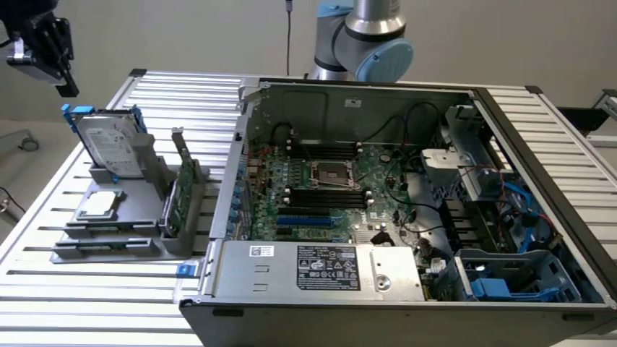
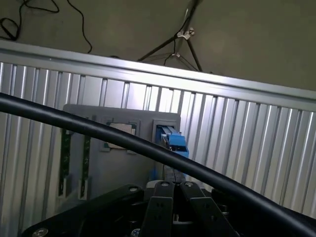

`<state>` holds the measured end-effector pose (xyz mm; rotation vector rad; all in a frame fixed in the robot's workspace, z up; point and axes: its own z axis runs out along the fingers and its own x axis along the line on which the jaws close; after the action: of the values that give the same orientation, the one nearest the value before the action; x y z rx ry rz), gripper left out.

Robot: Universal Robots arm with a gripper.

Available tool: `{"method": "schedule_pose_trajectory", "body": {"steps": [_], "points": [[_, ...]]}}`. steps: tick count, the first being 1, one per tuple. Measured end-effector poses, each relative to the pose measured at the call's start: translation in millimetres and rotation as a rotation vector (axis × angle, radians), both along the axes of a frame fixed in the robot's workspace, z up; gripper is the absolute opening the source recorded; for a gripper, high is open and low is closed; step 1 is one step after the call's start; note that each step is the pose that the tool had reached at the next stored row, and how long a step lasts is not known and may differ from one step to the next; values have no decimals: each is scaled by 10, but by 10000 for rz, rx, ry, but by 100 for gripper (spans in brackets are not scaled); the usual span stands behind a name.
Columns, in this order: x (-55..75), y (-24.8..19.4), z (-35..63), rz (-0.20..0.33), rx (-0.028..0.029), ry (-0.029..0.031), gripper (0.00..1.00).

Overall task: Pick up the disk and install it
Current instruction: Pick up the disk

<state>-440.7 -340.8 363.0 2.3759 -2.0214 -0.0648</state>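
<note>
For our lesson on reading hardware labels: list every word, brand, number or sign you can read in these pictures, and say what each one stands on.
No text can be read in either view.
Large label on the power supply: print too small to read.
The small white sticker beside that label: too small to read.
White label on the disk: too small to read.
</note>
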Motion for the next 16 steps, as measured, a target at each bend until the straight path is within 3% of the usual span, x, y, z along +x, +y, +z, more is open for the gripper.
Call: {"method": "schedule_pose_trajectory", "body": {"steps": [2, 5, 7, 13, 16], "points": [[0, 1, 0, 236, 15, -23, 11], [-2, 6, -1, 394, 15, -111, 11], [-1, 6, -1, 396, 15, -115, 12], [-2, 6, -4, 394, 14, -118, 42], [-3, 6, -34, 394, 18, -153, 48]]}}
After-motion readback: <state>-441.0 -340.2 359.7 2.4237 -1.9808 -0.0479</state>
